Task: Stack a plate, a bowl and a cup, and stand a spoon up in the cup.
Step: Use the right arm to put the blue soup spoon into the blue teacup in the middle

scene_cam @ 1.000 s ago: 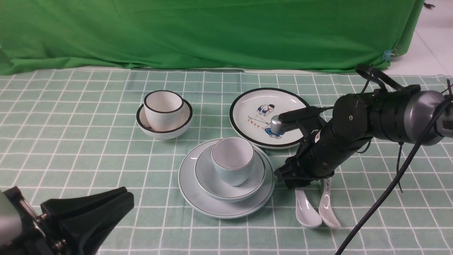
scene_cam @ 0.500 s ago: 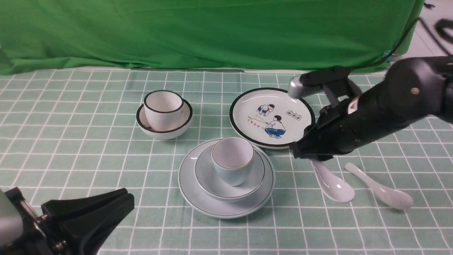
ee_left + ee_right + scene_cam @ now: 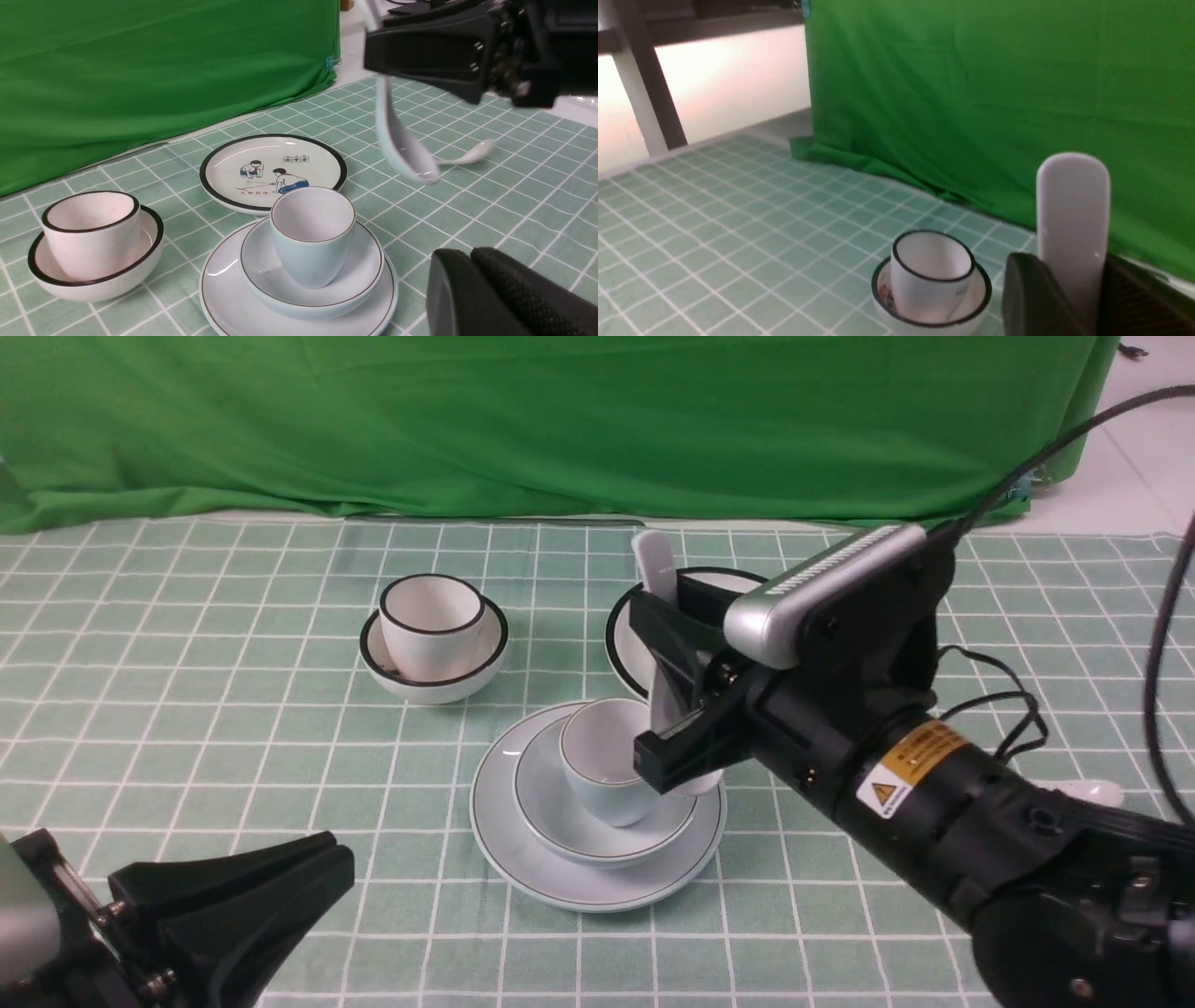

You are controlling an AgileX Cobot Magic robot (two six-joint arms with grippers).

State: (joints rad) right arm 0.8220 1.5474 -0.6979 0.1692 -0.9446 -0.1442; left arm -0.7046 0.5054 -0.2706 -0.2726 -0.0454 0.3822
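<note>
On the counter [image 3: 280,756], centre: plate [image 3: 504,859], bowl [image 3: 546,803] on it, cup [image 3: 602,770] in the bowl, all stacked. Spoon [image 3: 653,565]: off the counter, handle up, scoop down, pinched by my right fingers [image 3: 686,751], hanging beside the cup and not in it. Left fingers [image 3: 243,887]: pressed together, high above the near edge. Risks, as I judge them: scoop knocks the rim and tips the rounded cup; glazed handle slides in the pinch; a high release chips ceramic.
</note>
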